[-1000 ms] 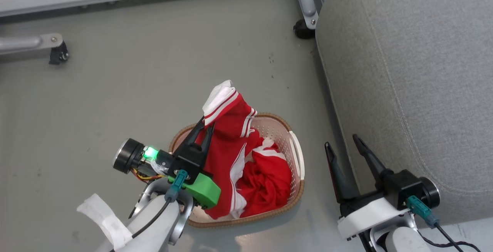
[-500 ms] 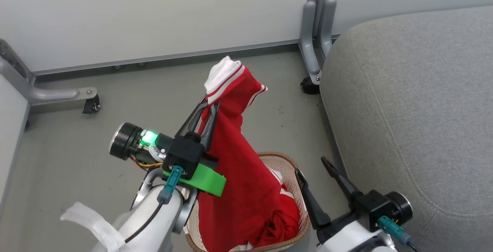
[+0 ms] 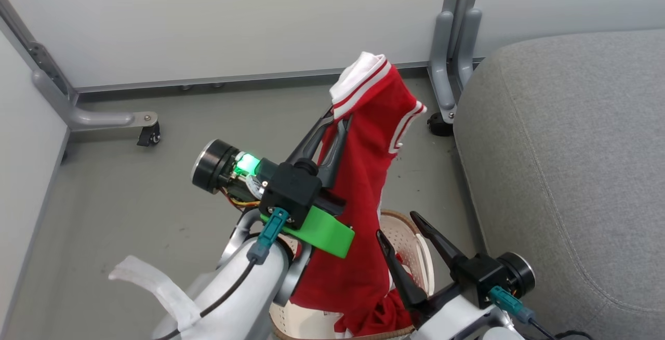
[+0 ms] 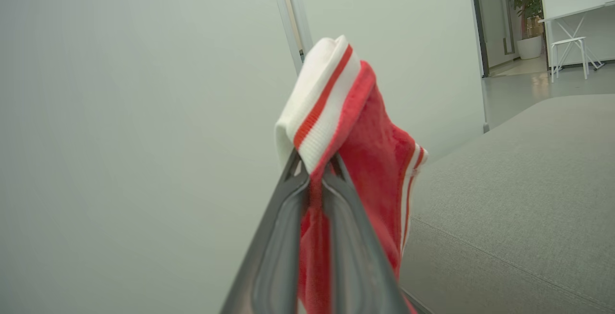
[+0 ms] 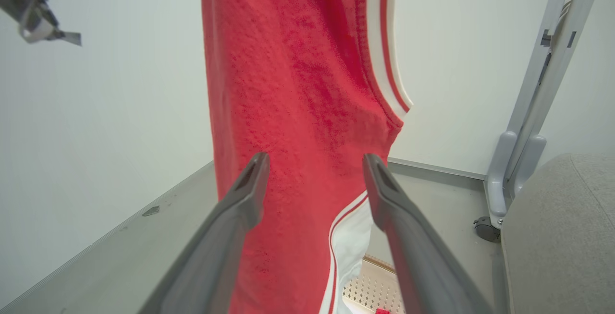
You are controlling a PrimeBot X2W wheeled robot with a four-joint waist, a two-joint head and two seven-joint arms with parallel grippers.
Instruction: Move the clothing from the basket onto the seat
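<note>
Down by the floor (image 3: pixel 156 199), just beside the big grey seat (image 3: pixel 561 147), the left gripper (image 3: pixel 338 117) is raised with its two dark fingers pressed together on a red garment (image 3: pixel 374 137). It pinches the cloth right under a white cuff with a red stripe, which pokes up above the fingertips. From the left wrist view the grip is plain: the left gripper (image 4: pixel 314 160) has the red garment (image 4: pixel 370 160) nipped between its tips, with the seat (image 4: pixel 519 184) off to one side.

The cloth hangs down from that pinch in a long drape. Its lower end reaches into the basket (image 3: pixel 402 233), where more red fabric lies bunched. The basket stands on the floor between the two arms, close to the seat's edge.

The right gripper (image 3: pixel 396 223) sits low over the basket with its fingers spread apart and nothing between them. In the right wrist view the right gripper (image 5: pixel 314 158) points at the hanging red garment (image 5: pixel 298 88), with the basket (image 5: pixel 370 287) and the seat (image 5: pixel 562 237) below.

A pale wall (image 3: pixel 234 17) and a metal post (image 3: pixel 452 69) stand behind.
</note>
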